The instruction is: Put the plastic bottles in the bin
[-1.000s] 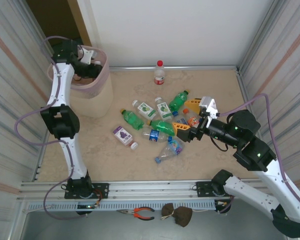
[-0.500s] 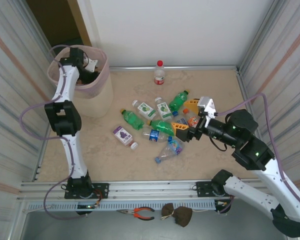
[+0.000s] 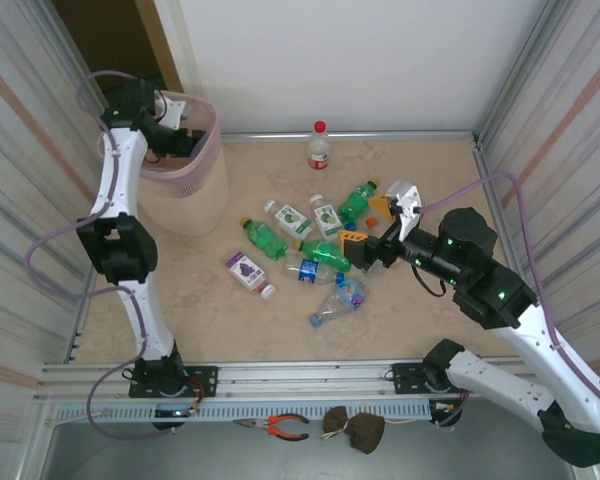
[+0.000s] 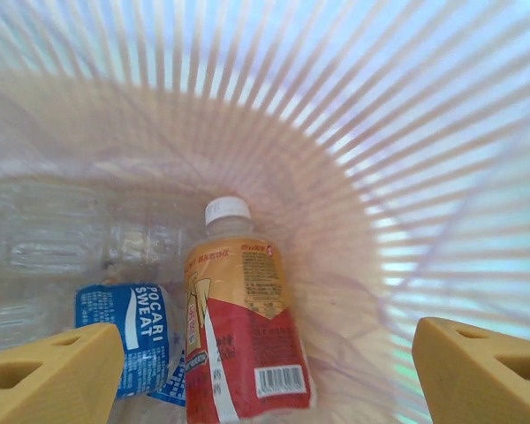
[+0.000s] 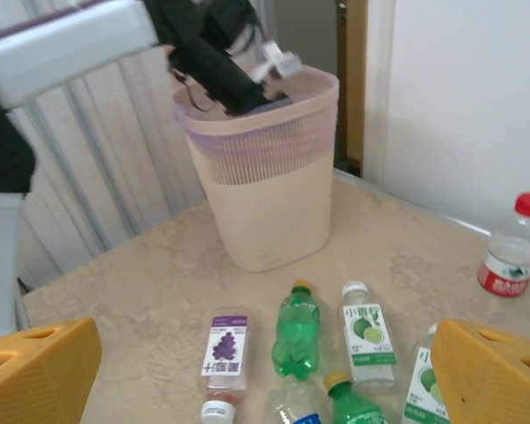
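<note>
left gripper (image 4: 265, 367) open, empty, inside bin (image 3: 195, 200) | right gripper (image 5: 263, 371) open above bottles (image 5: 296, 336) (crowded) | risk: closing shoves neighbours, one bottle rolls away

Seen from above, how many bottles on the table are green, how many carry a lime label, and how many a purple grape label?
Green plastic bottles: 3
Clear bottles with white lime labels: 2
Small bottle with purple grape label: 1
Total: 6
</note>
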Available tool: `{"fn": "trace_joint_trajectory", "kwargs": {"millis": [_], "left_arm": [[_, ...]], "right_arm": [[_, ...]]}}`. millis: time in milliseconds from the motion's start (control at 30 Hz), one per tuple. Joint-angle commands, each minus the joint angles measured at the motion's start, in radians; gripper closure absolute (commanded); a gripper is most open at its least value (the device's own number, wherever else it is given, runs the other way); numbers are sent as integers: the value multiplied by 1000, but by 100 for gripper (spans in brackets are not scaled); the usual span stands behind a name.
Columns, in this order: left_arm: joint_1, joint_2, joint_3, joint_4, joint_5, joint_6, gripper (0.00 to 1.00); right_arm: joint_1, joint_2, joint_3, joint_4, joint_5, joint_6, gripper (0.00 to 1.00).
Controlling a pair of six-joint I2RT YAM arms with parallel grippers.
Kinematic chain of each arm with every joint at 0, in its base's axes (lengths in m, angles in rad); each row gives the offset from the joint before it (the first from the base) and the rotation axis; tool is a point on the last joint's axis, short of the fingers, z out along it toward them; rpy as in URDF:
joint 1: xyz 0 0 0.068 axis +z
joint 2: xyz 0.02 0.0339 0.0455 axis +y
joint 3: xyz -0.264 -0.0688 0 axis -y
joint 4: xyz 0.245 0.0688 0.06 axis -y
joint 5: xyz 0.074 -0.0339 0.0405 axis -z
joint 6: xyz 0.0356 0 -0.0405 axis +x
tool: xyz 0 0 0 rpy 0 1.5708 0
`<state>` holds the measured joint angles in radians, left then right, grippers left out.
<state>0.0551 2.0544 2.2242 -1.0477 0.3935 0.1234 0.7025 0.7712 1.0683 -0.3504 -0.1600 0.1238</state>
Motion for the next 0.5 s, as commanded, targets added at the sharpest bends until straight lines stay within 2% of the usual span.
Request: {"fn": "trace_joint_trajectory", "kwargs": {"millis": [0, 300, 467], "left_arm": [[-3, -85, -11, 14, 34, -24, 14], [-2, -206, -54, 31, 53, -36, 15], [-2, -274, -78, 44, 65, -45, 15]], "right_arm": [[-43, 14, 42, -42, 36, 80, 6], [-269, 59, 55, -148, -2, 251, 10], [-385, 103, 47, -202, -18, 283, 11]]}}
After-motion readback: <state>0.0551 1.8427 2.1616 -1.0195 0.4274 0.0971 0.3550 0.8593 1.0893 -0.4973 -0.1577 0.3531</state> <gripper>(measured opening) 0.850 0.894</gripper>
